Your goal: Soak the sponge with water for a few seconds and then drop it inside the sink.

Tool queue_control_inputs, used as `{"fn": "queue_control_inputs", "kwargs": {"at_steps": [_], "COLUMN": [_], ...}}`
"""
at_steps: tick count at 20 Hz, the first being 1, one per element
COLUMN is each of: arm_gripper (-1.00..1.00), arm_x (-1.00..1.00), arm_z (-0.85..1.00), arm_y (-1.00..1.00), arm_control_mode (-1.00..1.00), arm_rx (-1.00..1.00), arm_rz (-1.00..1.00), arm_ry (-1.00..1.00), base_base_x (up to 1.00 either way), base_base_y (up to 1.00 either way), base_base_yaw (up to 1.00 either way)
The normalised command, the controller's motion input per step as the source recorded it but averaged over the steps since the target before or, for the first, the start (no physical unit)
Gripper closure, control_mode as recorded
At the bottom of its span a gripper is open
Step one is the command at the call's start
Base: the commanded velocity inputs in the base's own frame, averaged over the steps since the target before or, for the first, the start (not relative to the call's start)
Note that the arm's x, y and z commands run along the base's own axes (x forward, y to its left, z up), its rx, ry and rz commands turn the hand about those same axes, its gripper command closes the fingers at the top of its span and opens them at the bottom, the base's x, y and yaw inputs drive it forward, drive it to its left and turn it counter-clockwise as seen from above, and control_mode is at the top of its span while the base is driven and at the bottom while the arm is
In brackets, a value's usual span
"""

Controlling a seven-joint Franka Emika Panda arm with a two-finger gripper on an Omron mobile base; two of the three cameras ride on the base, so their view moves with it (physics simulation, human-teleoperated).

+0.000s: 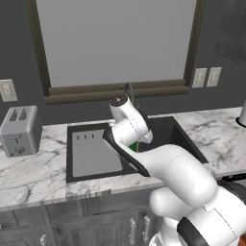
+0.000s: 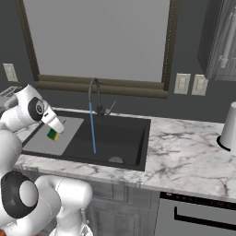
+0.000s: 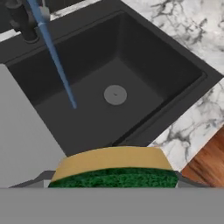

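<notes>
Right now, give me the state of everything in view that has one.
sponge: held in the gripper, above the drainboard, not under the stream
water: running into the sink
faucet: on
drain: uncovered
gripper: shut on the sponge

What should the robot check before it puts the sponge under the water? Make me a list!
1. Sponge in the gripper: ok, it sits held at the hand's tip.
2. Water running: ok, a blue stream falls from the faucet.
3. Sponge under the stream: not ok, it hangs over the grey drainboard, apart from the stream.
4. Way to the stream free: ok, nothing stands between them.
5. Sink basin free: ok, just the drain shows on its floor.
6. Sponge wet already: cannot tell.
</notes>
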Motion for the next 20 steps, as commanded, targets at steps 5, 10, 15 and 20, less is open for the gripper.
{"fn": "queue_control_inputs", "kwargs": {"at_steps": [5,10,15,20], "arm_gripper": [1.00,1.00,1.00,1.00], "arm_x": [0.20,0.01,0.01,0.09], "arm_z": [-0.21,-0.11,-0.05,-0.01], "arm_y": [-0.23,-0.09,0.00,-0.06], "arm_control_mode": [-1.00,-1.00,-1.00,-1.00], "arm_rx": [0.04,0.03,0.00,0.00], "arm_rz": [-0.17,-0.10,-0.03,0.00], "arm_ry": [-0.24,-0.11,-0.08,-0.03], "base_base_x": [0.00,0.00,0.00,0.00], "base_base_y": [0.00,0.00,0.00,0.00], "base_base_yaw": [0.00,0.00,0.00,0.00]}}
